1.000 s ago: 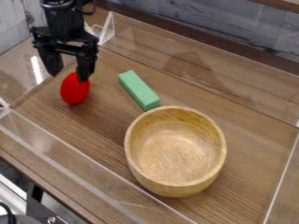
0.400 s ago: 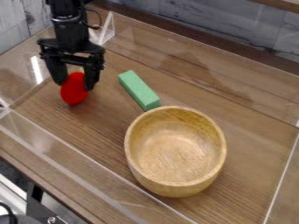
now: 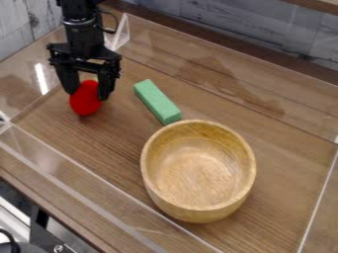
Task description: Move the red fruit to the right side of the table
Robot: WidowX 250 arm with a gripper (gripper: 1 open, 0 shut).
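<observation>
Claw (image 3: 86, 84): wide open, pointing down, fingers on both sides of the red fruit (image 3: 86, 100).
Block (image 3: 156, 101): green, near the fruit.
Bowl (image 3: 199, 168): on the table (image 3: 251, 84).

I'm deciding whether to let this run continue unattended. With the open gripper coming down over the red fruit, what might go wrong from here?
1. The red fruit looks small and rounded; the open gripper straddles it, so closing off-centre might squirt it out.
2. It sits near the table's left acrylic wall; a nudge may roll it there.
3. The green block and wooden bowl lie toward the right, so a low carry might clip them.
</observation>
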